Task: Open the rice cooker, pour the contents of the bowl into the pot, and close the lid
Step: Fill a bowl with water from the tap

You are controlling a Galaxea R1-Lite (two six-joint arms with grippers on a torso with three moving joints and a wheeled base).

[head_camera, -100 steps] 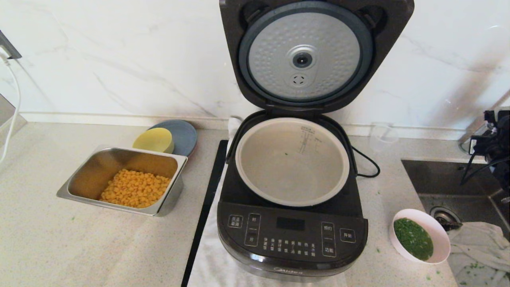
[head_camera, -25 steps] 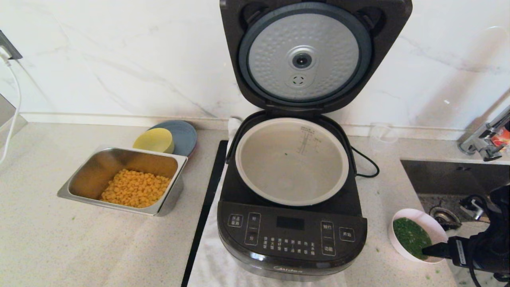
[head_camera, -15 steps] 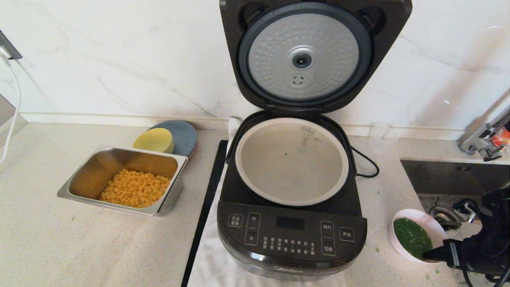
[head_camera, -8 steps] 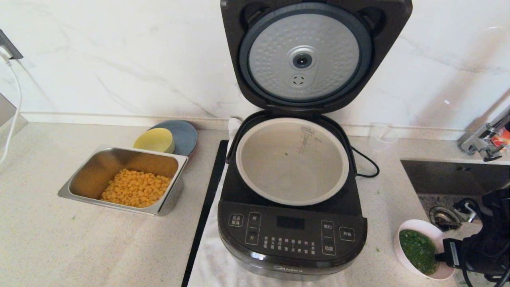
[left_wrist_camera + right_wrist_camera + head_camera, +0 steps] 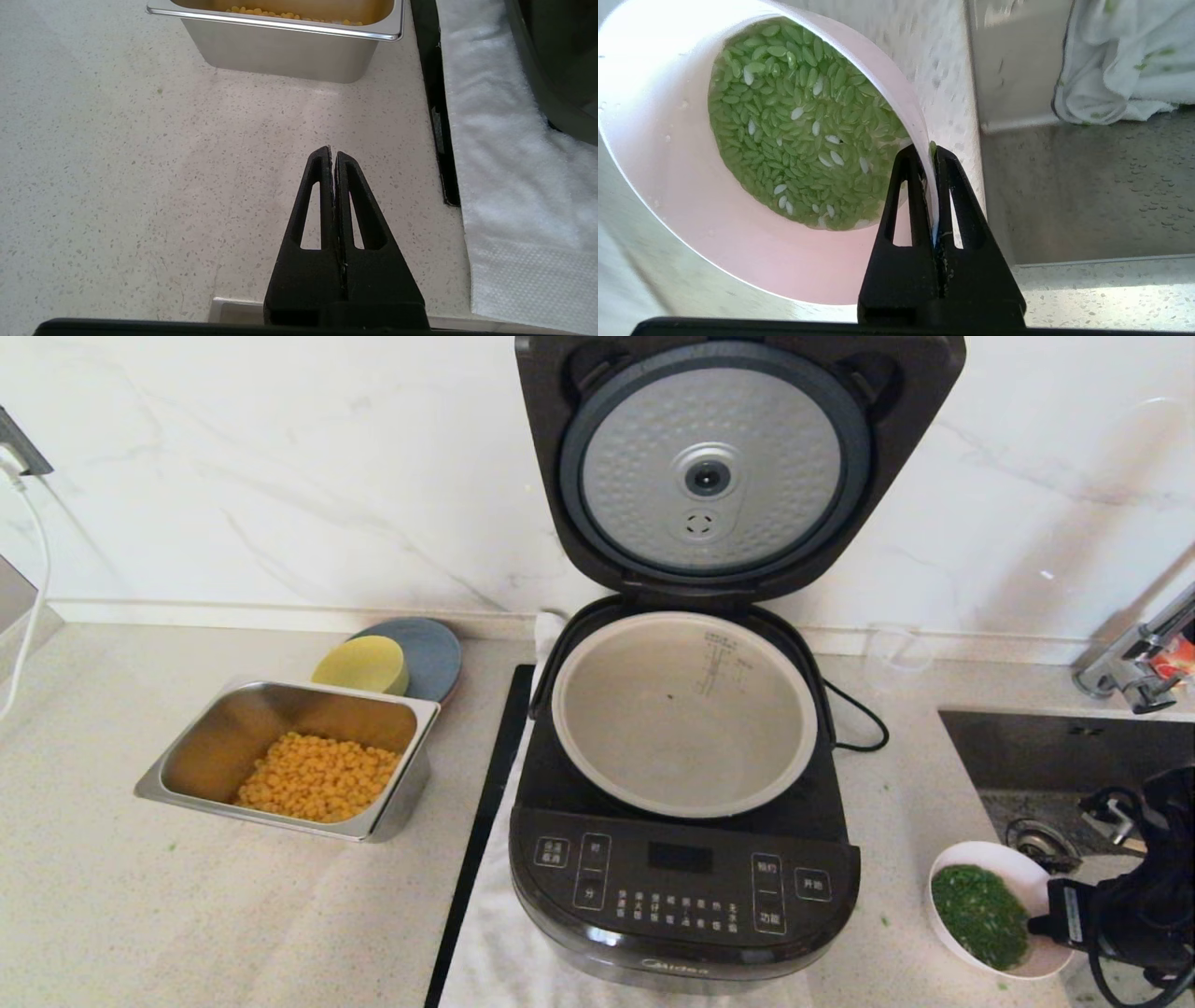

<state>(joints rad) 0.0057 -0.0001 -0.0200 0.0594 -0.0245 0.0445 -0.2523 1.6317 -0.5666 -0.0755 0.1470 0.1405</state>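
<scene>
**Right gripper clamped on bowl rim, cooker open**

I've got the right gripper pinched on the bowl wall, one finger inside, one outside, jaws narrow with just the rim between them. Bowl sits at 4 o'clock from the cooker, near the sink edge, tilted a bit. The contents read as green grains with a few white ones, nearly all in the bowl. Lid stands fully up at 12 o'clock; pot is seated in the cooker, nearly bare, one speck inside. Left gripper is parked over the counter, jaws pressed together on nothing, steel tray of corn at its 12 o'clock.
</scene>
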